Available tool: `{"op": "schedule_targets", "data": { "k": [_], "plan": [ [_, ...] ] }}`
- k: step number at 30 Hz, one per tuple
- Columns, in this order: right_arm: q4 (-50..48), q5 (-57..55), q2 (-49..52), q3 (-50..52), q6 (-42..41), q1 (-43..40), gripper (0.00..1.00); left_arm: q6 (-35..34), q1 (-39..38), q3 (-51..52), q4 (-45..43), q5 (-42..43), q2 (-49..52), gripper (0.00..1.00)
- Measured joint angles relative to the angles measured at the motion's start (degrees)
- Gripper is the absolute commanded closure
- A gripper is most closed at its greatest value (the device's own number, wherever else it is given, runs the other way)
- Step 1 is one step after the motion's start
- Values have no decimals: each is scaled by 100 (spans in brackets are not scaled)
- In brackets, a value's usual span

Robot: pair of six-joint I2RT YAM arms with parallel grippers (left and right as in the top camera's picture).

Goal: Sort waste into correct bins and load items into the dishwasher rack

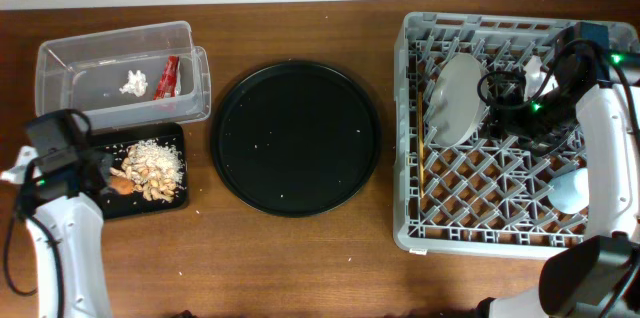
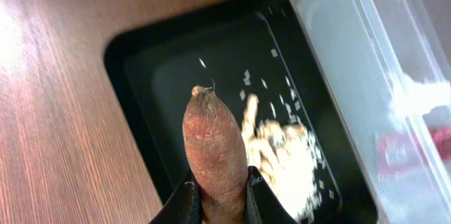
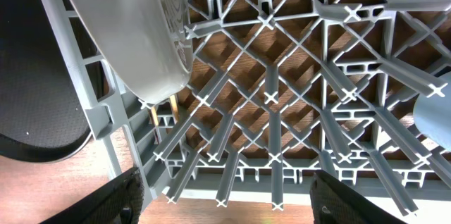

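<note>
My left gripper (image 2: pixel 217 206) is shut on the orange carrot (image 2: pixel 215 150) and holds it over the flat black tray (image 2: pixel 169 76), beside the beige food scraps (image 2: pixel 285 157). In the overhead view that gripper (image 1: pixel 103 180), the carrot (image 1: pixel 122 185) and the scraps (image 1: pixel 157 166) sit at the tray (image 1: pixel 172 136). The clear tub (image 1: pixel 100 53) holds the white tissue (image 1: pixel 134 83) and the red wrapper (image 1: pixel 167 76). My right gripper (image 3: pixel 232 199) is open and empty above the dishwasher rack (image 1: pixel 415 138). The rack holds the grey plate (image 1: pixel 455 98), the chopsticks (image 1: pixel 424 163) and the light-blue cup (image 1: pixel 572 190). I cannot pick out the white bowl for certain.
The large round black tray (image 1: pixel 295 138) lies between the bins and the rack. In the right wrist view the plate (image 3: pixel 134 27) leans at upper left, the cup (image 3: pixel 437 111) is at the right edge, and the round tray (image 3: pixel 35 111) is at left.
</note>
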State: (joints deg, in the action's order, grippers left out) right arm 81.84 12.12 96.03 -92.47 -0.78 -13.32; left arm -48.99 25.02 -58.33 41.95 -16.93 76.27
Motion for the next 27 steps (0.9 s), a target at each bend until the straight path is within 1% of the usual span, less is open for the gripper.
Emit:
{"op": "schedule_targets", "data": {
  "k": [4, 9, 10, 11, 12, 13, 15, 17, 19, 21, 23, 25, 27],
  "plan": [
    [0, 0, 0, 0, -2, 0, 25, 0, 319, 0, -208, -52, 396, 99],
    [2, 0, 0, 0, -2, 0, 25, 0, 407, 2, -507, -52, 1425, 98],
    [0, 0, 0, 0, 0, 0, 25, 0, 407, 2, -557, -48, 1609, 94],
    [0, 0, 0, 0, 0, 0, 25, 0, 404, 2, -588, -48, 1757, 92],
    [0, 0, 0, 0, 0, 0, 25, 0, 407, 4, -616, -50, 1875, 89],
    [0, 0, 0, 0, 0, 0, 25, 0, 407, 4, -625, -50, 1978, 81],
    [0, 0, 0, 0, -4, 0, 25, 11, 407, 4, -625, -52, 2072, 69],
    [0, 0, 0, 0, -2, 0, 25, 2, 407, 4, -627, -48, 2076, 66],
    [0, 0, 0, 0, -2, 0, 24, 22, 407, 4, -627, -46, 2076, 55],
    [0, 0, 0, 0, -2, 0, 24, 122, 407, 4, -627, -39, 2076, 54],
    [0, -2, 0, 0, 0, 0, 24, 334, 407, 2, -623, 92, 2076, 46],
    [0, -7, 0, 0, 0, 0, 23, 671, 407, -79, -527, 332, 2076, 43],
    [-15, -17, 0, 0, -2, 0, 20, 1056, 407, -435, -216, 769, 2076, 40]
  ]
}}
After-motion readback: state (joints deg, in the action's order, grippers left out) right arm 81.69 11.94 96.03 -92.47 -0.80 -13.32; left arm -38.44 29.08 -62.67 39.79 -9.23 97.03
